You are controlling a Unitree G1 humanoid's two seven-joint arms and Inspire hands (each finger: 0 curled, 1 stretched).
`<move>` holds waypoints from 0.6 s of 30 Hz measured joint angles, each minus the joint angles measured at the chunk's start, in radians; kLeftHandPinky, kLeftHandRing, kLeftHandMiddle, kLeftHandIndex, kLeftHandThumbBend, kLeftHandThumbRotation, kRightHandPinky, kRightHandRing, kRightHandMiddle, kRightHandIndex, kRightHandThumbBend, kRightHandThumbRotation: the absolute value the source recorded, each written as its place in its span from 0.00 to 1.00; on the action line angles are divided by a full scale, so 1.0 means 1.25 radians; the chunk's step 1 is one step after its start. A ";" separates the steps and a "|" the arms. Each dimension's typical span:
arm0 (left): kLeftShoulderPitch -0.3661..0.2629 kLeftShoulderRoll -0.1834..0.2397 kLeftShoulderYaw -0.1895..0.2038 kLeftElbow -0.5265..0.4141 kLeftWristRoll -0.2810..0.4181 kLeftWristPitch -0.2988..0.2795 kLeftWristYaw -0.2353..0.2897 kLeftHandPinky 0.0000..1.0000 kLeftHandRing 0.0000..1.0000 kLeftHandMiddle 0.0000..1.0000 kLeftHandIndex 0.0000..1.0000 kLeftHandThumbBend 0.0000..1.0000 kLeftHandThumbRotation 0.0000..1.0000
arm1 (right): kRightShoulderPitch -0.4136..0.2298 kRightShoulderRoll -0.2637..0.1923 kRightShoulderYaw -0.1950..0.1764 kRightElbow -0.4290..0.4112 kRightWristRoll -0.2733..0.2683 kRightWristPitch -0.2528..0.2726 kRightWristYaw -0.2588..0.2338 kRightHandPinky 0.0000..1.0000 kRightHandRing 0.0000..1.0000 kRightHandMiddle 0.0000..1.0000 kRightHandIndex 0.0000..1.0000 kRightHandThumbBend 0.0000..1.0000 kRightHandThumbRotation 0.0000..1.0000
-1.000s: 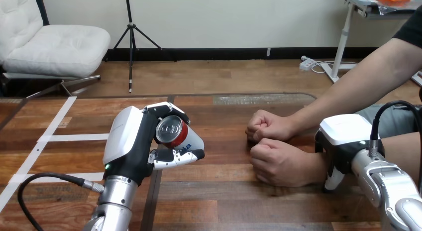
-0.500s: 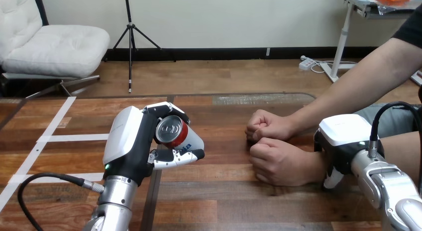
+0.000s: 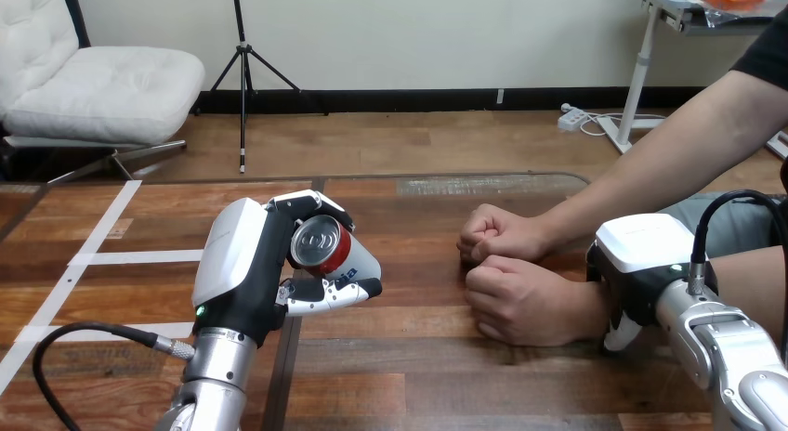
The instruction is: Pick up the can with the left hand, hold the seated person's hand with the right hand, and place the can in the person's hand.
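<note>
Left of the table's (image 3: 418, 375) centre: left hand (image 3: 243, 264), fingers wrapped round the can (image 3: 323, 247), unmoved. Right hand (image 3: 641, 254) against the person's wrist (image 3: 591, 312) near the right edge, barely shifted, grasp unclear. Person's fist (image 3: 520, 301) closed, so handover pending.

The can (image 3: 325, 247) is a red drink can with a silver top and a pale lower part. It is off the tabletop (image 3: 418, 357) and tilted, its top turned up toward the camera. The left hand (image 3: 243, 273) holds it, with fingers (image 3: 330, 293) curled round its body. Well apart to the right, two hands of the person rest on the tabletop as closed fists, just beside each other. The right hand (image 3: 641, 259) is at the wrist of the nearer fist (image 3: 520, 301). The farther fist (image 3: 497, 234) lies just behind it.
</note>
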 measured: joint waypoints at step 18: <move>0.000 0.000 0.000 0.000 0.000 0.000 0.000 0.33 0.40 0.48 0.50 0.68 0.00 | 0.000 -0.001 0.000 0.000 0.004 0.001 0.000 0.20 0.30 0.41 0.56 0.75 0.00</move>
